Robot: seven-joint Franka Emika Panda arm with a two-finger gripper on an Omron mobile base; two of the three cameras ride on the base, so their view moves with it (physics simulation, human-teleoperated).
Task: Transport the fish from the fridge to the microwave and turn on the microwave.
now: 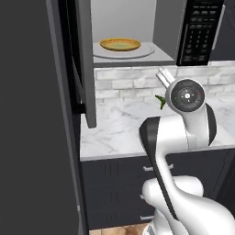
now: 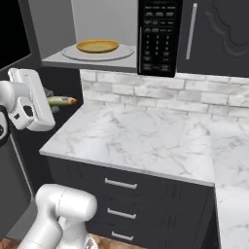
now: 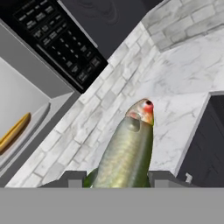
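No brand or legible writing is showing anywhere; the keypad (image 2: 156,36) on the microwave (image 1: 158,30) is carrying only small pale marks too fine to read. Left of the microwave in the left base view, a tall dark panel (image 1: 34,119) is standing, and the open door (image 1: 85,64) is swinging out over the tabletop (image 2: 146,138). Inside the microwave, a plate (image 2: 97,46) with an orange rim is sitting on the round turntable (image 2: 124,52). Below and left of the microwave, the tool (image 3: 118,177) is standing partly open, its two fingertips (image 3: 70,178) pressing either side of the fish (image 3: 127,153), which is hanging in the air above the tabletop, head pointing away from the hand. The right base view is showing only the front part of the fish, jutting sideways; the left base view is showing just a green sliver behind the arm, while the hand view is giving its red-marked head close up.
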